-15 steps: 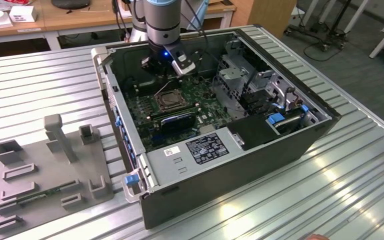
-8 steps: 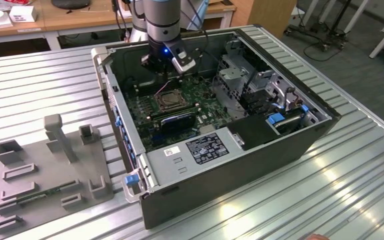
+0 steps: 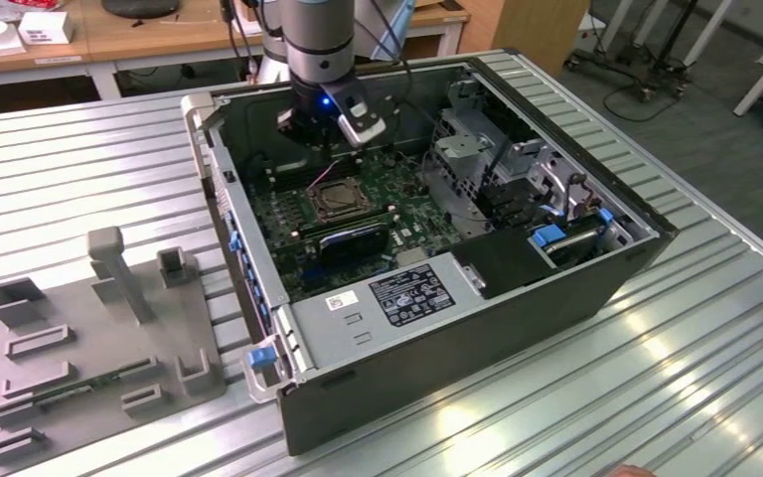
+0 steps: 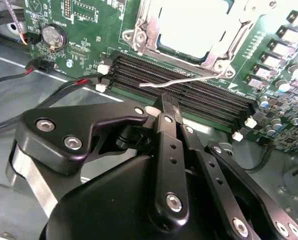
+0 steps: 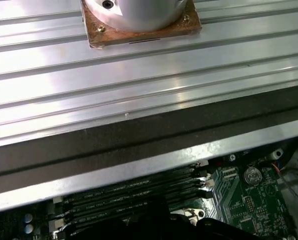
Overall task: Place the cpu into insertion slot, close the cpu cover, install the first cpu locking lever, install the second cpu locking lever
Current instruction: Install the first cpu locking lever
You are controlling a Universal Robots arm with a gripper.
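Black fingers [image 4: 164, 125] pressed together, no gap between them; tips at the thin silvery wire locking lever [image 4: 188, 80], contact uncertain. Tan-silver square cpu [image 4: 193, 25] lies in the metal-rimmed insertion slot [image 3: 333, 199], framed by the silvery cpu cover [image 4: 151, 30] on the green circuit board [image 4: 89, 30]

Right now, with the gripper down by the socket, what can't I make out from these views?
- Second wrist view: the cpu and cpu cover are cut off by the picture's edge, so the cover's far side is unseen.
- Second wrist view: whether the shut gripper touches the locking lever. Its tips sit right beside the wire.
- Exterior view: the insertion slot is too small to show how the levers lie.
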